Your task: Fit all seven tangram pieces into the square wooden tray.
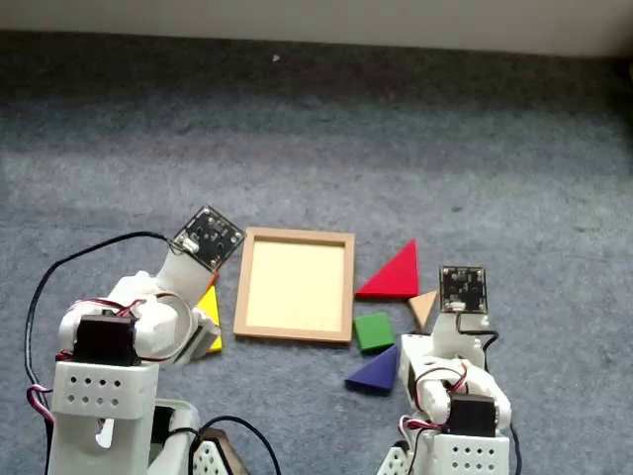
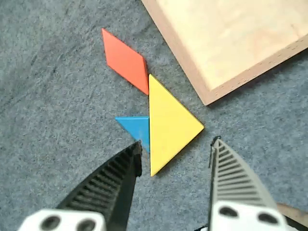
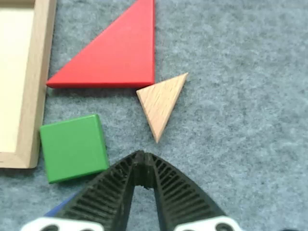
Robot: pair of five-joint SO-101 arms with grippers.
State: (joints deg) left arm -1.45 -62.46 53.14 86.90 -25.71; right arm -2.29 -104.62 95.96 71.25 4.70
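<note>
- Wooden tray [image 1: 297, 236]: flat between the two arms.
- On its left: yellow triangle [image 2: 168, 127], orange parallelogram [image 2: 126, 60], light-blue triangle [image 2: 137, 129], touching one another.
- On its right: red triangle [image 3: 118, 55], wooden triangle [image 3: 161, 103], green square [image 3: 73, 147], dark-blue triangle [image 1: 377, 370].
- Left gripper [image 2: 176, 143]: spread wide, empty, over yellow triangle.
- Right gripper [image 3: 143, 156]: closed, empty, near wooden triangle.

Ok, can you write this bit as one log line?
tray: empty | left claw: open above yellow triangle | right claw: shut near wooden triangle

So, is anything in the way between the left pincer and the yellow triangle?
Nothing visible does. The open left pincer brackets one corner of the yellow triangle; the blue triangle merely abuts its long edge, off to one side.
</note>
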